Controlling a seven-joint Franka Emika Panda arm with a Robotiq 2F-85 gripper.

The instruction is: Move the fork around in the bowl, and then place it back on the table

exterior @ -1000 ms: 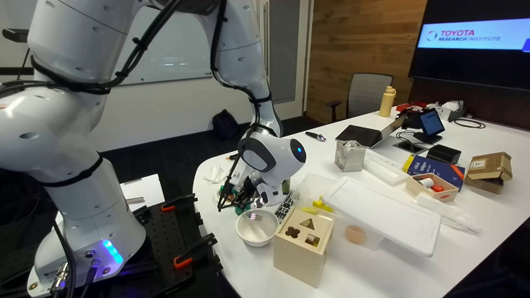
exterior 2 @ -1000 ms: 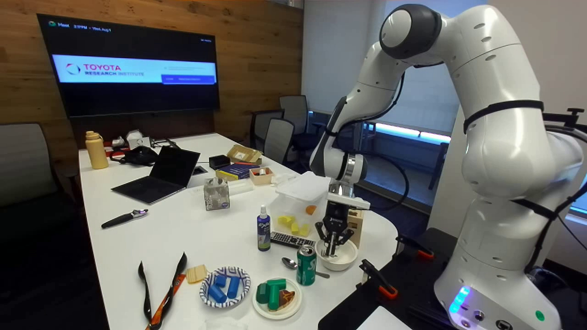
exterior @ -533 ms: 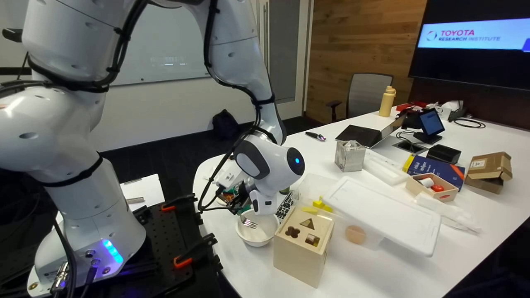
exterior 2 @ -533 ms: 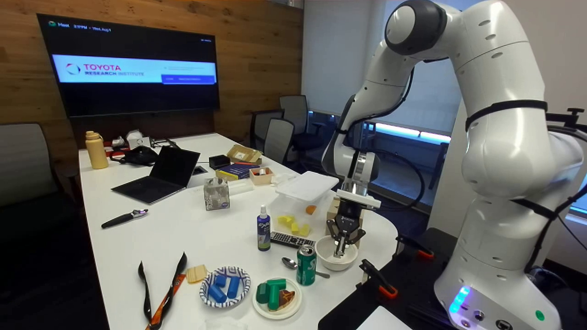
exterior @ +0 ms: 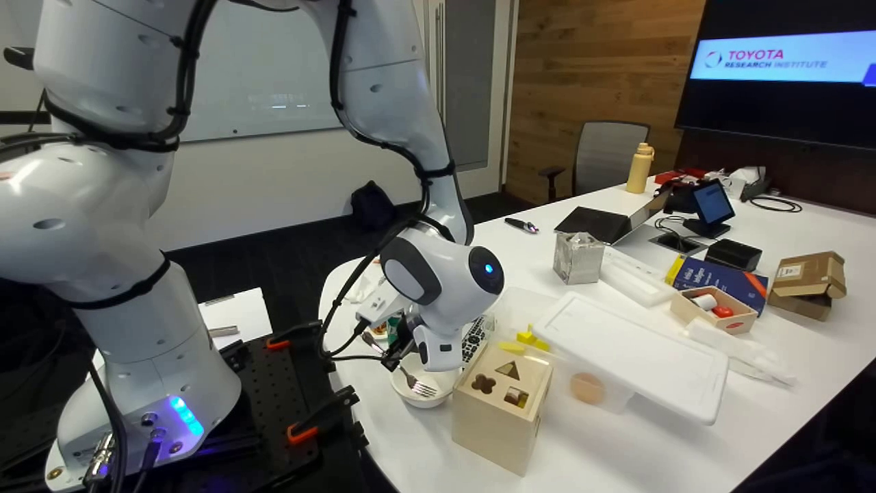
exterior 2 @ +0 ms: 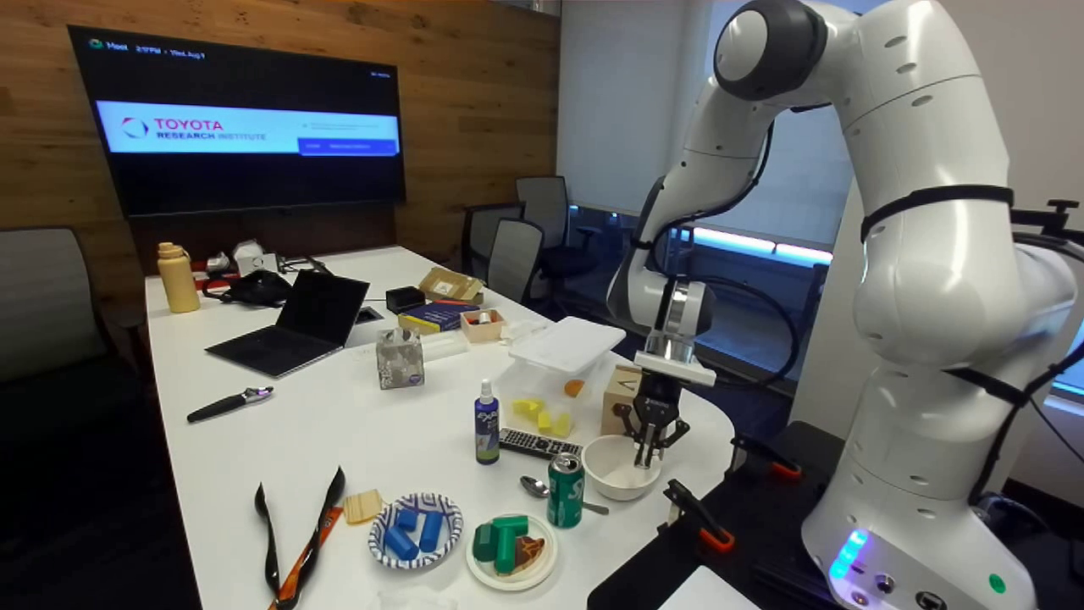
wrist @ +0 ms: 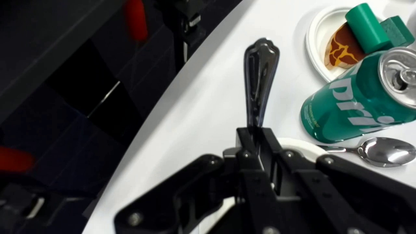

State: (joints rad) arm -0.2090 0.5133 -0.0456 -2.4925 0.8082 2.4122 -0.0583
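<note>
Your gripper (wrist: 256, 131) is drawn nearly together, its fingertips (wrist: 270, 139) clamped on the fork (wrist: 259, 81) by the handle. In the wrist view you can see the handle's broad end standing out past the tips, and its slim part running down between them; the gap is only as wide as the metal you hold. In an exterior view your fork slants: the handle end is up at the far left, the tines low at the near right, inside the rim of the bowl (exterior: 426, 402). Whether they touch the bottom, you cannot tell. In an exterior view the tips reach down at the bowl's right side, and you cannot make out whether they touch its wall. The bowl stands upright on the table (exterior 2: 313, 440). In that same view a can (exterior 2: 566, 500) stands just left of it, a spoon (exterior 2: 533, 485) lies partly behind the can, and a remote (exterior 2: 540, 443) lies to its far left. A box (exterior: 499, 418) stands just right of the bowl in an exterior view.
</note>
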